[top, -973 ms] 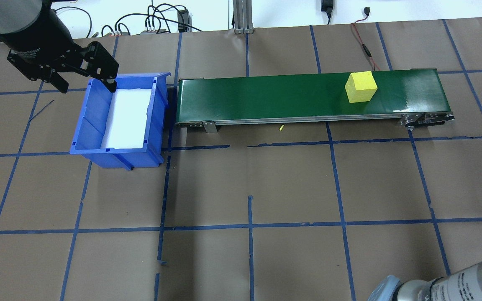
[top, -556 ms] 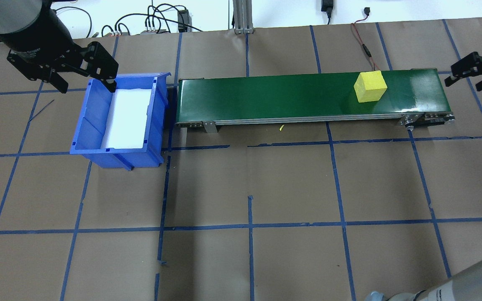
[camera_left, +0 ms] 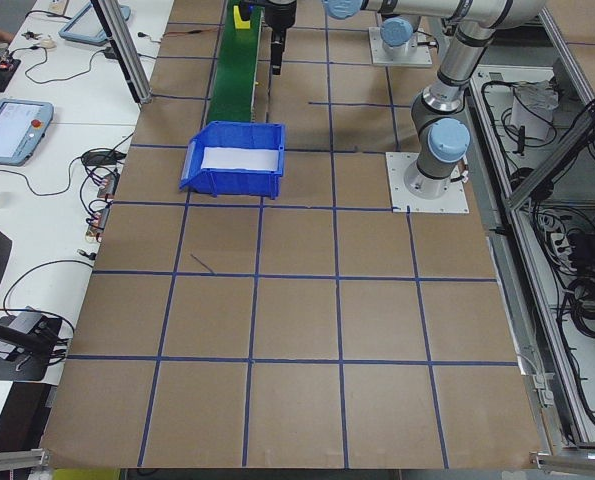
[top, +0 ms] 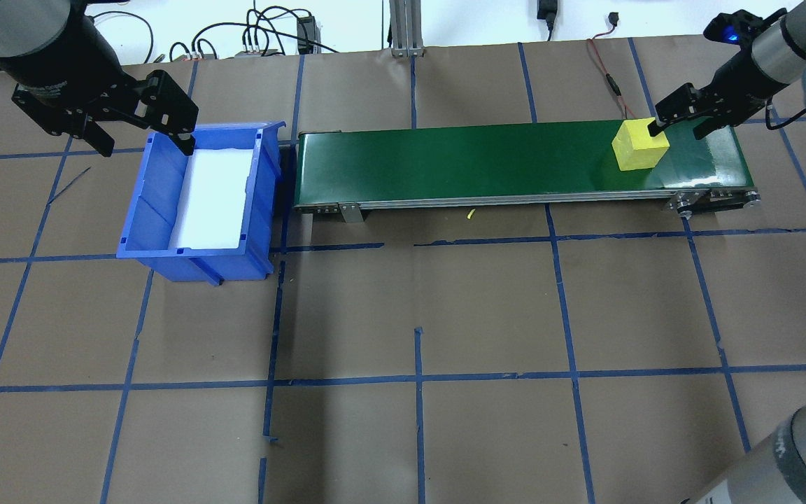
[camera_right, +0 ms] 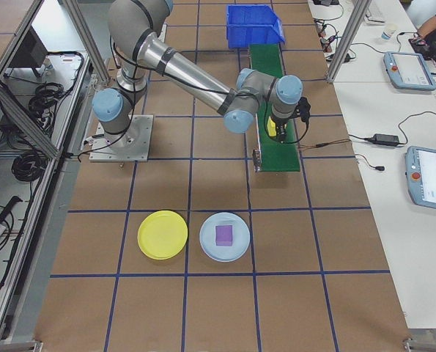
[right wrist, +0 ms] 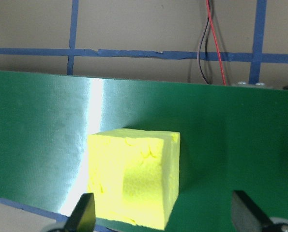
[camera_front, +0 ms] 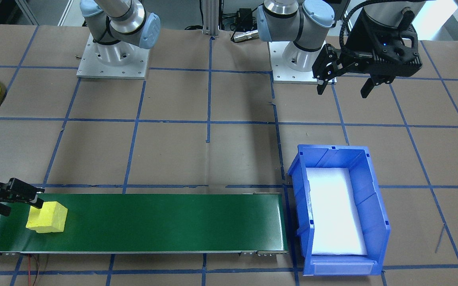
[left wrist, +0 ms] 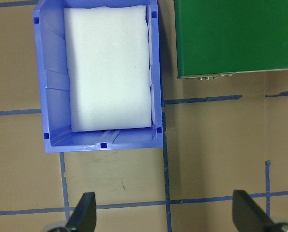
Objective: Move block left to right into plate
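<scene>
Yellow foam block (top: pixel 640 144) is sitting near the right end of the long green conveyor belt (top: pixel 459 162), clear belt stretching toward the blue rectangular plastic bin (top: pixel 196 199). Brown papered table (top: pixel 417 301) is taped in blue squares. Right gripper (top: pixel 679 117) is hovering at the block, fingers spread, holding nothing. Left gripper (top: pixel 143 140) is hanging beside the bin, fingers apart, empty. Round yellow plastic plate (camera_right: pixel 163 235) is lying well apart from the belt.

Robotics lab: conveyor (top: pixel 487 161), teach pendants (camera_right: pixel 407 70).

The right arm stretches far out over the table, its right gripper (top: pixel 679 119) low with jaws spread wide; the left gripper (top: pixel 140 122) hangs raised. Its jaws are also apart.
</scene>
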Controlling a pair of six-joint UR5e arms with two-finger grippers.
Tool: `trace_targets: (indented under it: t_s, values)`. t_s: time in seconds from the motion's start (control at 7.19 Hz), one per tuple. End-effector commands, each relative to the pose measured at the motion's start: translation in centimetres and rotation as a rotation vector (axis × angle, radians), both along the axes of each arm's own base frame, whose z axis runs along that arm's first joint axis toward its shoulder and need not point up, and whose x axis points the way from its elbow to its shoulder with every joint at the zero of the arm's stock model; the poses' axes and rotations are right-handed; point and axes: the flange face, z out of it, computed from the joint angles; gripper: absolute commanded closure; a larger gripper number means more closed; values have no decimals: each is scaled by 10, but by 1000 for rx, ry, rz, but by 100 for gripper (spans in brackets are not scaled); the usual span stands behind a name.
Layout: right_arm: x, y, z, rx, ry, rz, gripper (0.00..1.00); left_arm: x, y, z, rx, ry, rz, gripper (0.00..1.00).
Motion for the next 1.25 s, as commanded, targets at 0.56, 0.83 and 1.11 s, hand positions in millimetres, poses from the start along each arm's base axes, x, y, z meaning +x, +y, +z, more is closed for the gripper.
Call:
trace_targets:
  t_s: [0.56,0.83,1.11]
  values:
    - [-2,-17,-46,-1,-2,-47,2,0,1,0,0,0,0,0]
    - [-11,-13,-48,34,89,-51,36,0,1,-1,1,0,0,0]
    - [-25,-7,-26,40,187,-66,59,0,1,-1,1,0,0,0]
